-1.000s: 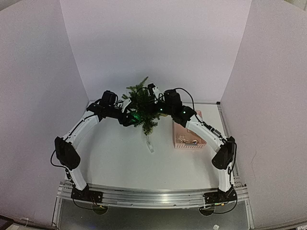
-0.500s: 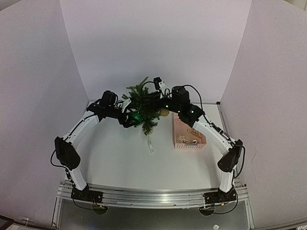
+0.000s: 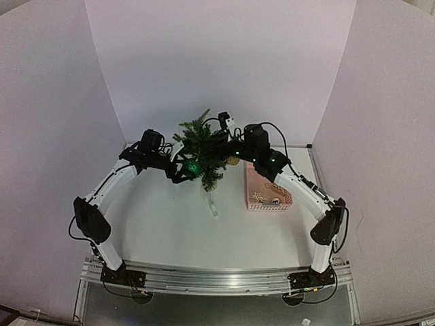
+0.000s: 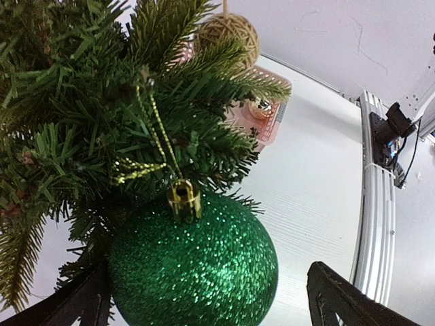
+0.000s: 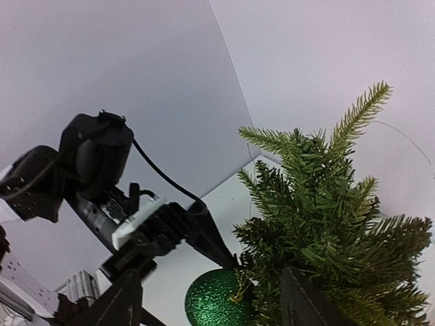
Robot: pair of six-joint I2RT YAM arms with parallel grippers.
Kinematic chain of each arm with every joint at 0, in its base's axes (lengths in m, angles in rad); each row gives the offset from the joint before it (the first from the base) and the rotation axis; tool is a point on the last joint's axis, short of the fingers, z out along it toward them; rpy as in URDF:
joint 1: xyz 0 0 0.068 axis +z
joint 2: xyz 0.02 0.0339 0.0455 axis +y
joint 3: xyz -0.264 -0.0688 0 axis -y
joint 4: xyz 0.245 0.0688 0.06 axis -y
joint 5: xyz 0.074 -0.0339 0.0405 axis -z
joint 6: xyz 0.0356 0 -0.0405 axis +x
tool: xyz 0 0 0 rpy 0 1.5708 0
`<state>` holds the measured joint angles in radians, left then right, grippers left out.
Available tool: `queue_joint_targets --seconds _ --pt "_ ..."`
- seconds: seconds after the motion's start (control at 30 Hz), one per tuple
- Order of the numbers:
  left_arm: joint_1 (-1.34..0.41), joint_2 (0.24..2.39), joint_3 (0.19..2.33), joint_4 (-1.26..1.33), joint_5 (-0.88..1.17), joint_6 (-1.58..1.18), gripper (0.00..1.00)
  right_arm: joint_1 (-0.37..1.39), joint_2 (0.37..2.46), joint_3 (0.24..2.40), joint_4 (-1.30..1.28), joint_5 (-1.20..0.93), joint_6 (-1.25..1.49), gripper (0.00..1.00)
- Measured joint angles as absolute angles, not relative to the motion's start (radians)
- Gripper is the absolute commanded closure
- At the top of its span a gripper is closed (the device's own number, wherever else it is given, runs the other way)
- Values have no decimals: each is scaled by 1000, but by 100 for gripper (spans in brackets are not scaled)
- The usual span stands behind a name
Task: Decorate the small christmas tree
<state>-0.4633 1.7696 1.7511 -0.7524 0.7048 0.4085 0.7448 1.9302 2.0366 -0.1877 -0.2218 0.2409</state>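
Compared with a second ago, has drawn the left arm back leftward and spread the left fingers (image 4: 336, 299) wide, released either side of the green glitter ball (image 4: 194, 265), left hanging by a gold cord on the small christmas tree (image 3: 202, 151). Has pulled the right arm back and outward too, uncovering a wicker ball (image 3: 233, 160) on the tree's right side. Reaches in from both sides, elbows bowed out. Holds the right fingers (image 5: 126, 302) parted, grasping nothing, with the tree upright at the far middle of the counter (image 3: 177, 224), just left of the pink basket (image 3: 268, 206).

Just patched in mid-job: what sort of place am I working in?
Probably a lab robot cell: plain partition walls enclose a white table with an aluminium mounting rail along its near edge.
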Motion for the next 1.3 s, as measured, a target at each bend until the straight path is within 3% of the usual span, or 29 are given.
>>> queue_joint_targets --seconds 0.4,0.5,0.73,0.93,1.13,1.3 --pt "-463 1671 1718 -759 700 447 0 727 1713 1891 -269 -40 251 21" --pt "-463 1664 1708 -759 696 446 0 713 1662 1871 -314 8 259 15" --pt "-435 1599 1673 -745 696 404 0 583 1546 1786 -501 86 321 15" --pt "-354 1450 1578 -660 657 297 0 413 1527 1679 -667 92 370 25" --pt "-332 1309 1406 -527 546 187 0 304 1693 1689 -741 76 381 46" --pt "-324 1293 1281 -430 448 108 0 255 1928 1800 -791 92 417 47"
